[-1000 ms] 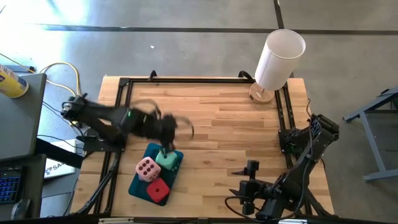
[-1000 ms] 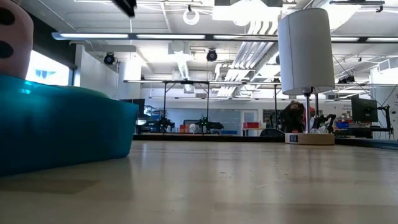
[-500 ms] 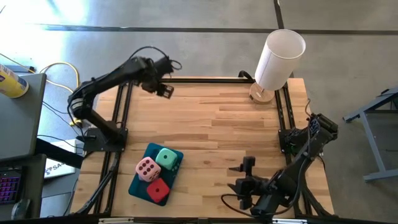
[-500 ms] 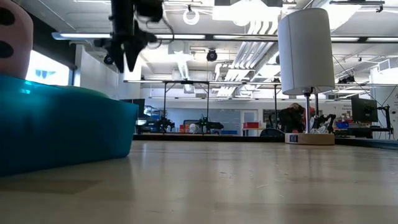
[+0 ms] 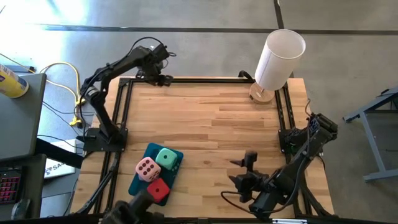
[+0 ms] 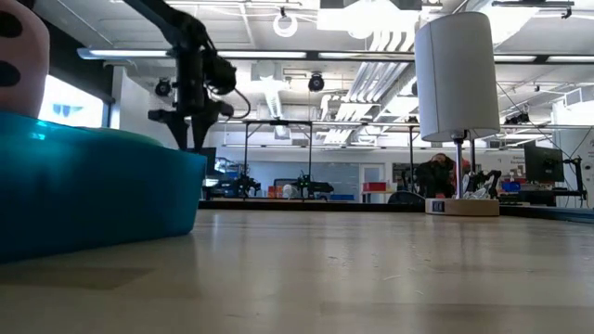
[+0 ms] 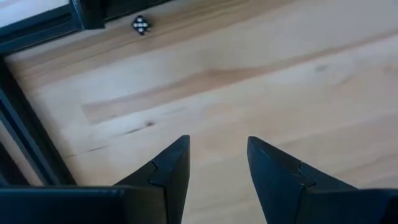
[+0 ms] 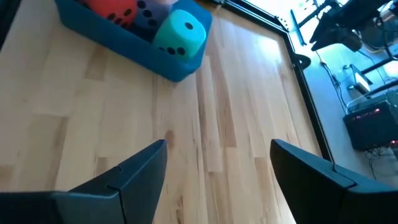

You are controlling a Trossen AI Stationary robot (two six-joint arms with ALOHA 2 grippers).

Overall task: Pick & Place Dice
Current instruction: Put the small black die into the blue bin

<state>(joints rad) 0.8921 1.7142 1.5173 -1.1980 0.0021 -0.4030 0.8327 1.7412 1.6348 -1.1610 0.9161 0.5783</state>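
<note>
Down at the near edge of the table, right gripper [image 5: 249,169] high over bare wood, fingers spread wide, nothing between them. Just to its left, teal tray [image 5: 138,181] lying with its long axis slanted, running from near-left up toward the far-right. Packed inside: red die [image 5: 158,190] at the near end, pink die [image 5: 147,167] in the middle with 6 dark pips facing up, mint green die [image 5: 166,158] at the far end, 1 pip showing on top. Through the right wrist view, green die [image 8: 180,33] sitting at the tray's end corner, 1 pip on one face and 4 on another, red die [image 8: 114,8] beyond it, and a lilac purple die [image 8: 149,9] tucked between them, mostly hidden. From table level, only the tray's teal wall [image 6: 93,186] and a sliver of pink die [image 6: 20,56] above it.

Further back, open plank surface [image 5: 217,124]. At the far-left corner, left gripper [image 5: 160,79] hanging over the table's black frame, fingers [image 7: 168,171] parted, empty. At the far-right corner, white cylinder [image 5: 278,57] on a round base.
</note>
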